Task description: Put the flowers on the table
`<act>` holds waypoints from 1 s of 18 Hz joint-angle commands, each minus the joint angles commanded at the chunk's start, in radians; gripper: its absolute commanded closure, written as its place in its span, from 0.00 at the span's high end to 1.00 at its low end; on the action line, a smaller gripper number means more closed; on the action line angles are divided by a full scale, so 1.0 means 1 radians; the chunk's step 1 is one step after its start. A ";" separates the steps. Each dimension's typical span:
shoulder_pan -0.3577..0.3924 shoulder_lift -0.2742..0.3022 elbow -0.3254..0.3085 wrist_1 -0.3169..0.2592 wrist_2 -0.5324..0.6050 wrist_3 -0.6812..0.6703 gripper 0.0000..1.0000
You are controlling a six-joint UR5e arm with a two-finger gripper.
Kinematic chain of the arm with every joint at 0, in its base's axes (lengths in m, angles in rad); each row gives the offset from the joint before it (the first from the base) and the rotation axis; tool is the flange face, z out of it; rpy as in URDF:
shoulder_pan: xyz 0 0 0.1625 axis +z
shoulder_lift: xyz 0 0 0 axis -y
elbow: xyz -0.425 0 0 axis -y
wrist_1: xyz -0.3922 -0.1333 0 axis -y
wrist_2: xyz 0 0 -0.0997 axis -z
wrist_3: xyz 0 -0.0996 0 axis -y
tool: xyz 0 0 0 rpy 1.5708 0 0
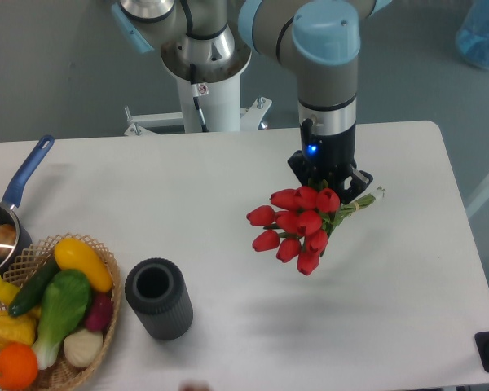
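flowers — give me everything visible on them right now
The flowers are a bunch of red tulips, closed buds with green stems bound near the end, artificial by the look. The gripper holds them by the stems, heads pointing down-left toward the camera side. The bunch hangs above the white table, right of centre; a faint shadow below suggests it is not touching. Only the gripper appears to contact it.
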 joint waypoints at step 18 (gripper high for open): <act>-0.084 -0.114 -0.034 0.044 0.003 -0.069 1.00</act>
